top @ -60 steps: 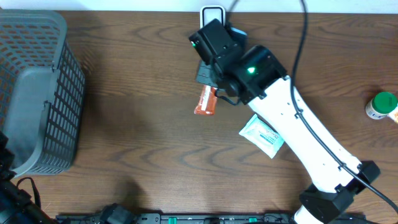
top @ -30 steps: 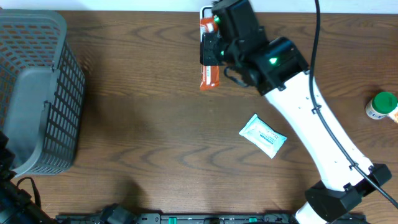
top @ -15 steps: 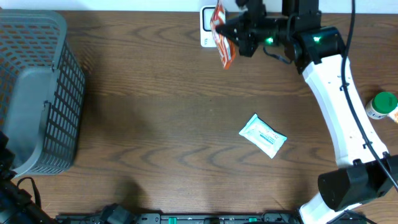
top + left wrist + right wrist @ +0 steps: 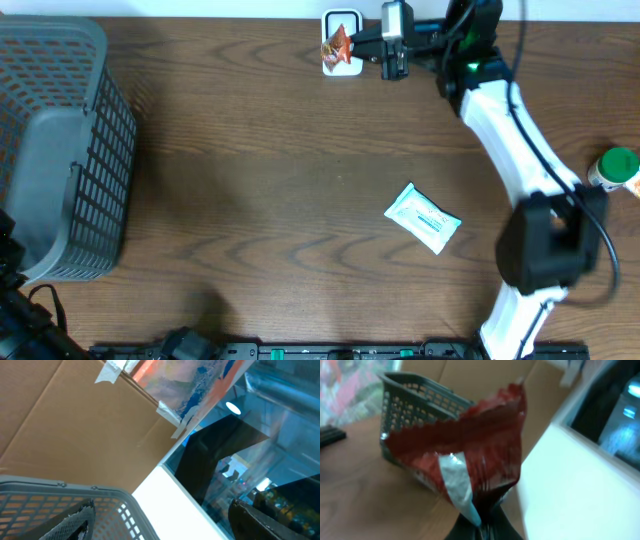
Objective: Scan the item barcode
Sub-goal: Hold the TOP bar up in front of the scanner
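Observation:
The item is a red snack packet (image 4: 337, 45) with a silvery seam, and my right gripper (image 4: 364, 47) is shut on its lower end. It hangs at the table's far edge, right over the small white scanner (image 4: 349, 22). In the right wrist view the crumpled packet (image 4: 470, 455) stands up from the pinched jaws of the right gripper (image 4: 482, 527); no barcode shows. In the left wrist view the left gripper (image 4: 162, 521) is open and empty, pointing over the basket rim (image 4: 60, 495) at cardboard and a window.
A grey mesh basket (image 4: 60, 150) stands at the left edge. A white wipes packet (image 4: 423, 218) lies right of the table's centre. A green-capped bottle (image 4: 615, 170) is at the right edge. The right arm's white links stretch from the bottom right to the far edge.
The right arm has swung from mid-table to the far edge, carrying the red packet to the white scanner and turning it on edge. The left gripper has stayed open.

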`<state>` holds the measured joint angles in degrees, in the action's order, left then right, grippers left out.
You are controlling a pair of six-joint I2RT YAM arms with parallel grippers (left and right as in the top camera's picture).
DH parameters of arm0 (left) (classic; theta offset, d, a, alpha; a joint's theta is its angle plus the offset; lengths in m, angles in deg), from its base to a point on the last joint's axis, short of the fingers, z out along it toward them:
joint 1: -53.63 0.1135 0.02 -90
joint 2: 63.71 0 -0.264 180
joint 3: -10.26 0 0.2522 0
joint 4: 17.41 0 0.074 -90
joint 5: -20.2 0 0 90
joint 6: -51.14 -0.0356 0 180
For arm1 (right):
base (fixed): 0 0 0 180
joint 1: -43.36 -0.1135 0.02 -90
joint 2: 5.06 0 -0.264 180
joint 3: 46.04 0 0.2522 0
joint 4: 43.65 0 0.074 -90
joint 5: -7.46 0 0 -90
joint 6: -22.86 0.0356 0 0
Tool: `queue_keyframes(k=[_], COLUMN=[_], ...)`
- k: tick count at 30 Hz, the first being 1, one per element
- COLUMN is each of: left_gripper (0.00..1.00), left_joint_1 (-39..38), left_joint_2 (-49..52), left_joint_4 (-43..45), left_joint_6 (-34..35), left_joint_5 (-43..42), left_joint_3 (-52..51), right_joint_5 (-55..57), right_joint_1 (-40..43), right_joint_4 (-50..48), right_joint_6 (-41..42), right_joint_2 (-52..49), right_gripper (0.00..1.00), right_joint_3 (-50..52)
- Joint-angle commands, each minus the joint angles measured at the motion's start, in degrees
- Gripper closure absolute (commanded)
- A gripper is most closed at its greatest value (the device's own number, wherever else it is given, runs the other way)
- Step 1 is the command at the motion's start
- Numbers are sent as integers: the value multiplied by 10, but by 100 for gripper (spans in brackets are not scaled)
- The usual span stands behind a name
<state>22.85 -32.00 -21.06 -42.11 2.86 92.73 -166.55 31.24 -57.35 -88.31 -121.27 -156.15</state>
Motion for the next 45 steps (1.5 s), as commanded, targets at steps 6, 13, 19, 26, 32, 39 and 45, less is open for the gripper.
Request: queue_keyframes(k=[6, 13, 19, 26, 32, 39, 45], left_gripper=[15, 15, 15, 15, 15, 15, 15], left_joint_1=[2, 2, 2, 2, 2, 2, 2], left_joint_2=[-4, -4, -4, -4, -4, -4, -4], left_joint_4=[-11, -11, -11, -11, -11, -11, -11], left_joint_6=[-7, -12, -16, -16, -16, -16, -16], left_joint_5=[95, 172, 172, 172, 172, 172, 172], left_joint_3=[-2, -2, -2, -2, -2, -2, -2], right_joint_5=[120, 179, 173, 183, 186, 147, 80], right_joint_1=[14, 21, 20, 26, 21, 7, -24], right_joint_4=[-337, -346, -348, -342, -412, -429, -177], right_joint_6=[282, 263, 280, 235, 477, 948, 946], right_joint_2=[-124, -197, -213, -215, -214, -214, -214], right_gripper=[99, 99, 99, 99, 99, 99, 99], right_joint_3=[-2, -51, -83, -87, -92, -94, -93])
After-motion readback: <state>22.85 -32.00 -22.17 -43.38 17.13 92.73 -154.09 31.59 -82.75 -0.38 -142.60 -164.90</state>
